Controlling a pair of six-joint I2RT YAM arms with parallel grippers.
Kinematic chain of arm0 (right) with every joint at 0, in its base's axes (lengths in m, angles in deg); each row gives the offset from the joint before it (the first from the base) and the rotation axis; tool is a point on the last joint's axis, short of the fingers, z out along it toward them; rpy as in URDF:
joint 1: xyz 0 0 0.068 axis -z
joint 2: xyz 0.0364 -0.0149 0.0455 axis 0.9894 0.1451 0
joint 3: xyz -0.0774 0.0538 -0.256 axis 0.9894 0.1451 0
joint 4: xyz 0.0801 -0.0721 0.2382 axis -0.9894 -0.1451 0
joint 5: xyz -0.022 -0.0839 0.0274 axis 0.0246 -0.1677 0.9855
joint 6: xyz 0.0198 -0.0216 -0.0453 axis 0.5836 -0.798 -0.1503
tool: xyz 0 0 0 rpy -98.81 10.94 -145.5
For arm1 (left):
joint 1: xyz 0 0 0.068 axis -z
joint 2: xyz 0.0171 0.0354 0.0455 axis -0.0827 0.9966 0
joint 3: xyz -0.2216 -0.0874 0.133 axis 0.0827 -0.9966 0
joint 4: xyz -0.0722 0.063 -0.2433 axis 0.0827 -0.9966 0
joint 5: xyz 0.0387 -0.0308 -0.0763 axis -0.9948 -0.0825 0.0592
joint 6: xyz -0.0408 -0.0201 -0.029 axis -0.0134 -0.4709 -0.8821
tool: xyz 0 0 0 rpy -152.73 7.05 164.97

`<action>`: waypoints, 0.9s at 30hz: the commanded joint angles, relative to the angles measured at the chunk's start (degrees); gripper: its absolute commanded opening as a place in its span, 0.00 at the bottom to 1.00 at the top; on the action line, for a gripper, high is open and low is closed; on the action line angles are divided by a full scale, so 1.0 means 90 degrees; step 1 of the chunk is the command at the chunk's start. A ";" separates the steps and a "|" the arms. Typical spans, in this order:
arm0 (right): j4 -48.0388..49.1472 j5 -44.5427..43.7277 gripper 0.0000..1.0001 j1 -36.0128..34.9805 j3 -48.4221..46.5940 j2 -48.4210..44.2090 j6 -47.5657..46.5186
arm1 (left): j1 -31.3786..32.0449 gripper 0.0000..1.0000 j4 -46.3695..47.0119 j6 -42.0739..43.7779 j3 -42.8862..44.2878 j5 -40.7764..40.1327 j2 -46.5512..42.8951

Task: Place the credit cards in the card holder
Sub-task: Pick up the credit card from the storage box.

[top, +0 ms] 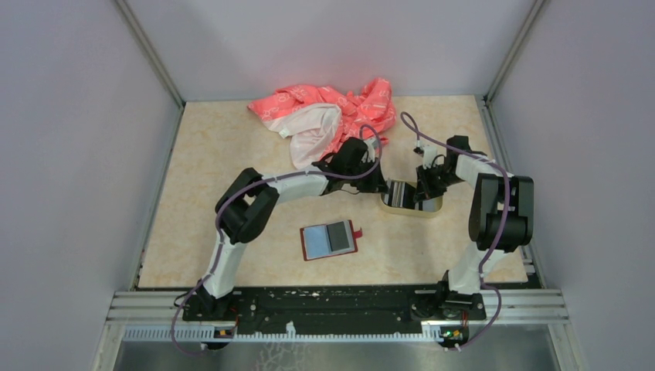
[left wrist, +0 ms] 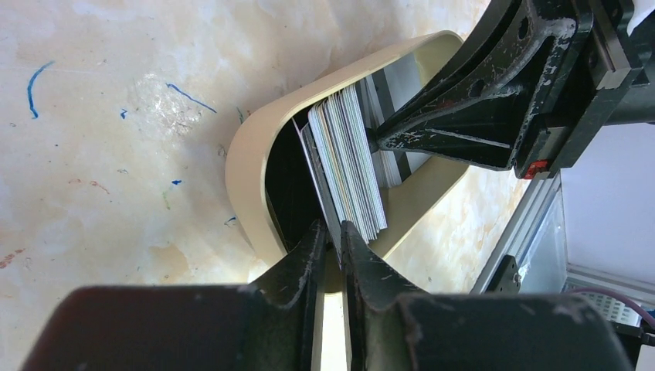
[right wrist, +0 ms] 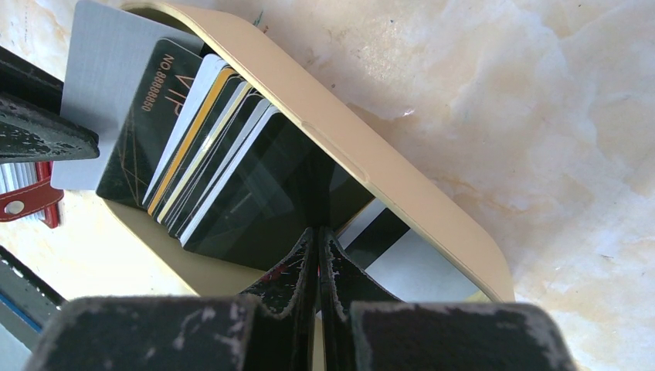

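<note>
Left wrist view: left tool point(left wrist: 330, 236) nipping one of credit cards point(left wrist: 351, 162) in tray point(left wrist: 247, 154), frame centre; right tool point(right wrist: 318, 243) closed against stack. Open card holder point(top: 330, 239) top view, lower centre. Risk: tight stack, neighbours drag out.

We note beige marbled table point(top: 232, 154), faint pen marks on it in left wrist view. Pink-and-white cloth point(top: 324, 116) bunched at far edge. Oval beige tray point(top: 413, 214) right of centre. Card holder point(top: 330, 239) lies open toward near edge, apart from tray.
</note>
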 commanded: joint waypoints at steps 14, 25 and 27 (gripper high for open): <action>-0.0047 0.0145 0.03 -0.0057 -0.0196 -0.0241 -0.0068 | -0.0063 0.00 0.0032 0.0279 -0.0134 -0.0192 -0.0419; -0.0401 0.1356 0.27 0.0041 -0.0285 -0.1746 -0.1012 | -0.0118 0.00 0.0111 0.0978 -0.0796 -0.0718 -0.1504; -0.0663 0.2079 0.31 0.0041 -0.0336 -0.2104 -0.1494 | -0.0121 0.00 0.0387 0.1265 -0.1184 -0.0713 -0.1930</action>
